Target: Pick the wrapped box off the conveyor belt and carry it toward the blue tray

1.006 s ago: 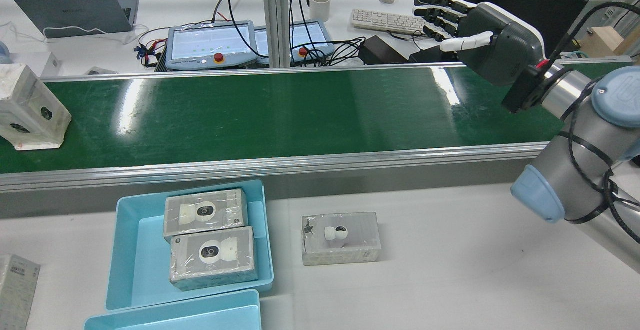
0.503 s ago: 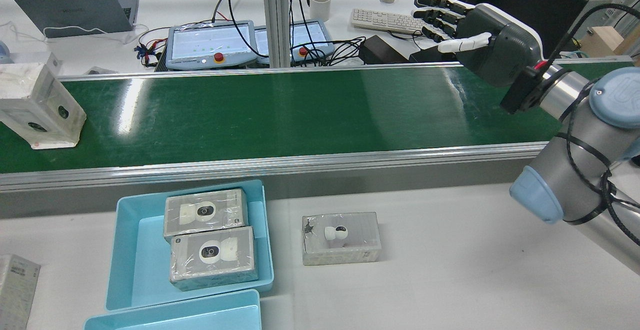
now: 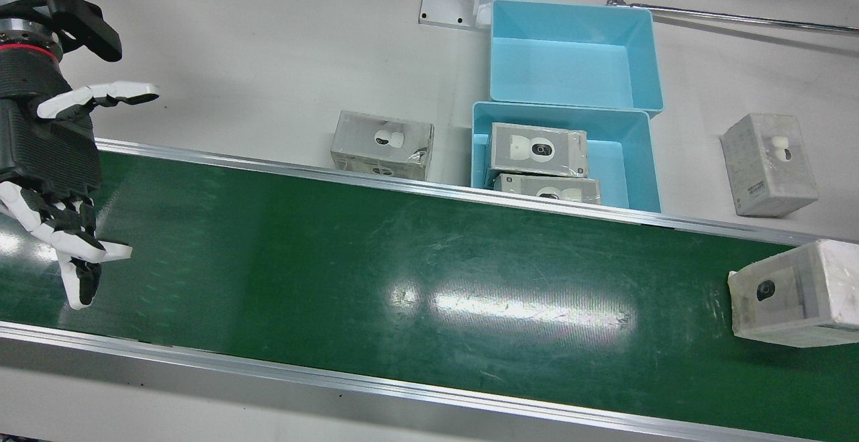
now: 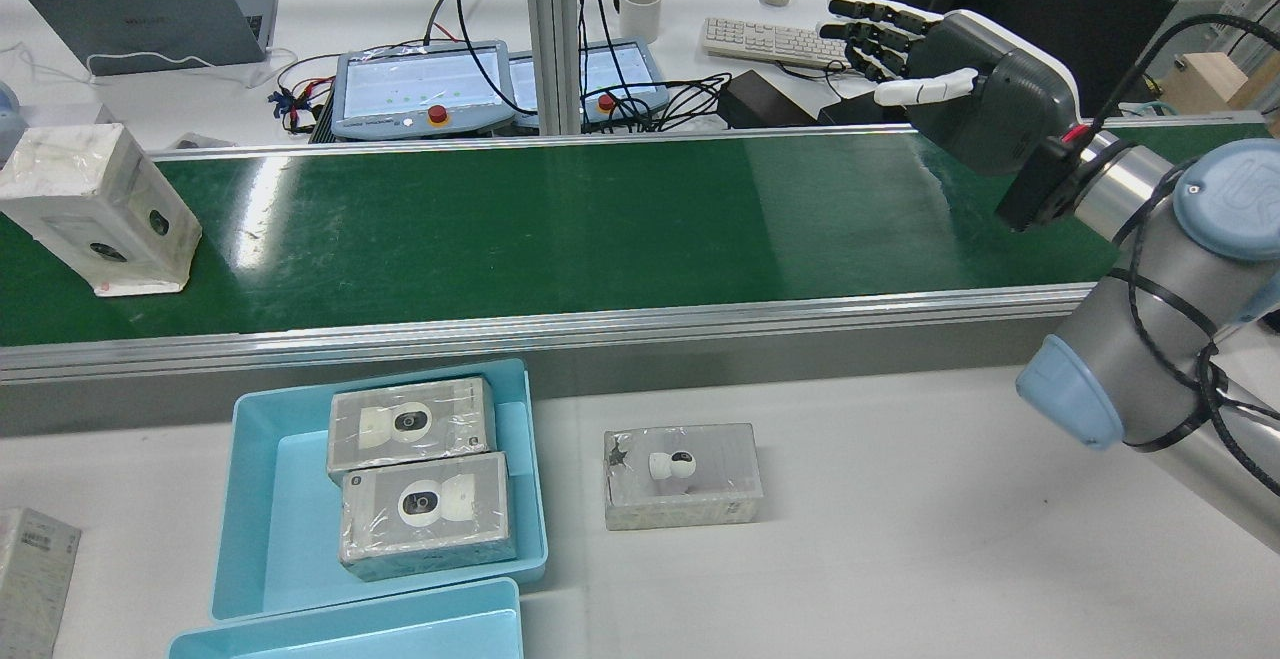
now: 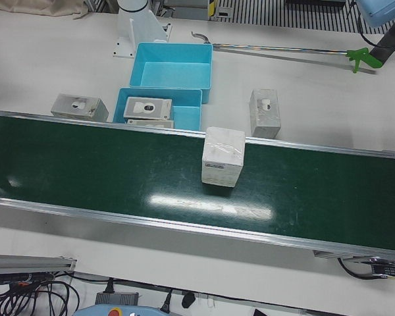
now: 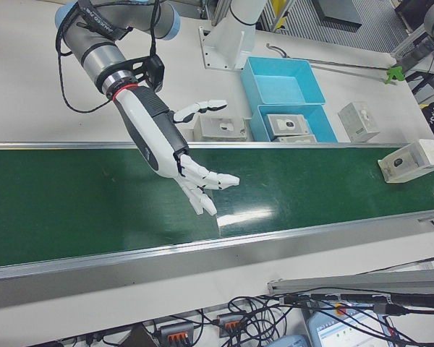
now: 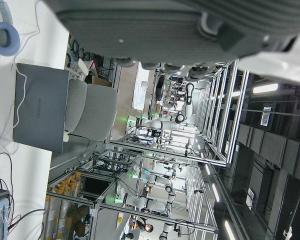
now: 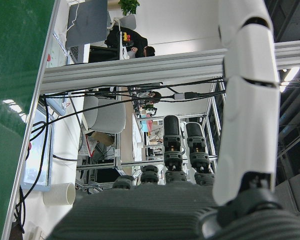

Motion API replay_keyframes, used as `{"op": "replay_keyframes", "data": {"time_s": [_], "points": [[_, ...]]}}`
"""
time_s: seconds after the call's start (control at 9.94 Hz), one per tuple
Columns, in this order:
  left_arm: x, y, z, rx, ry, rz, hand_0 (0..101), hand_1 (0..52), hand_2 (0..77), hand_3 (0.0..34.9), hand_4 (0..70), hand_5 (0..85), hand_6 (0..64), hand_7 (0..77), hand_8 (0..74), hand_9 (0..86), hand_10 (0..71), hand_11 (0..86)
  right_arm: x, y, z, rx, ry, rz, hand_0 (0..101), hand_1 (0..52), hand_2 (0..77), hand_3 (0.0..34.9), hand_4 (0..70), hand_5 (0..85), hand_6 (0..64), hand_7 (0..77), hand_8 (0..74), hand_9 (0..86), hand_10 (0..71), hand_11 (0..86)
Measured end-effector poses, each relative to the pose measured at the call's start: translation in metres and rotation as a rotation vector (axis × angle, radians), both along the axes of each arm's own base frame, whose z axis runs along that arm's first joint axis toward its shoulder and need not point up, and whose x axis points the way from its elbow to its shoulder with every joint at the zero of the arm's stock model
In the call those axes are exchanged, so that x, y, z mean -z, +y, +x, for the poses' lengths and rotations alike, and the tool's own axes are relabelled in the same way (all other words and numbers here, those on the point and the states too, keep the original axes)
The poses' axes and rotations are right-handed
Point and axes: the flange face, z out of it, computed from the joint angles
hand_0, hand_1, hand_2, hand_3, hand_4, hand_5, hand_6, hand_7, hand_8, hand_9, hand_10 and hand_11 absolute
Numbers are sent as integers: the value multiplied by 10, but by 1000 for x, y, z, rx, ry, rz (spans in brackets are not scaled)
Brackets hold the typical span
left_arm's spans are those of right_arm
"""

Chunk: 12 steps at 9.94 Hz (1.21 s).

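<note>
A wrapped white box (image 4: 100, 209) stands on the green conveyor belt (image 4: 600, 219) near its left end in the rear view; it also shows in the front view (image 3: 792, 294) and the left-front view (image 5: 222, 157). My right hand (image 4: 960, 79) is open and empty, fingers spread, above the belt's far right, well apart from the box; it also shows in the front view (image 3: 50, 174) and the right-front view (image 6: 166, 144). My left hand (image 7: 180, 25) shows only in its own view, holding nothing. The blue tray (image 4: 240, 499) on the table holds two wrapped boxes.
A second, empty blue tray (image 3: 644, 60) sits beside the first. A wrapped box (image 4: 682, 477) lies on the table right of the tray, and another (image 3: 768, 163) lies further off. Monitors, a keyboard and cables stand beyond the belt.
The wrapped box has ridden the belt to the right in the rear view. My right hand has shifted slightly and stays open.
</note>
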Motion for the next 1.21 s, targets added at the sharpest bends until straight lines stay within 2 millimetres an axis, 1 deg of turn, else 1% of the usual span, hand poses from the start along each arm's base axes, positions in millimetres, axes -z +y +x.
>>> {"op": "replay_keyframes", "data": {"time_s": [0.1,0.2,0.3,0.4,0.5,0.6,0.91,1.01,1.11,1.21], "points": [[0,0,0,0,0,0,0,0,11,0,0,11,0,5,5,0,5,0,0,0,-1,0,-2,4,481,136,147,21,185,158,98,256,27,65,11,27],[0,0,0,0,0,0,0,0,11,0,0,11,0,5,5,0,5,0,0,0,-1,1,-3,6,481,131,153,21,202,164,98,256,27,82,22,44],[0,0,0,0,0,0,0,0,11,0,0,11,0,5,5,0,5,5,0,-1,-1,1,-3,7,481,136,153,21,213,175,104,262,27,82,22,44],[0,0,0,0,0,0,0,0,11,0,0,11,0,5,5,0,5,5,0,-1,-2,2,-3,8,481,136,153,21,213,175,104,262,27,82,22,44],[0,0,0,0,0,0,0,0,5,0,0,11,0,5,5,0,5,0,0,0,-2,3,-3,8,480,136,136,21,213,175,104,267,27,82,22,44],[0,0,0,0,0,0,0,0,5,0,0,11,0,5,5,0,5,0,0,0,-2,4,-3,8,479,136,136,21,213,175,104,267,27,82,11,44],[0,0,0,0,0,0,0,0,11,0,0,11,0,5,5,0,5,0,0,0,-3,6,-4,7,480,136,136,21,207,175,104,267,27,82,11,38],[0,0,0,0,0,0,0,0,11,0,0,11,0,5,5,0,5,0,0,0,-3,6,-4,7,480,136,136,22,218,175,104,267,27,82,11,22],[0,0,0,0,0,0,0,0,11,0,0,11,0,5,5,0,0,5,0,0,-3,6,-4,7,479,136,136,22,213,175,109,278,27,82,11,22],[0,0,0,0,0,0,0,0,5,0,0,11,0,5,5,0,5,0,0,0,-3,6,-5,8,480,120,125,22,213,175,109,278,27,82,11,27]]}}
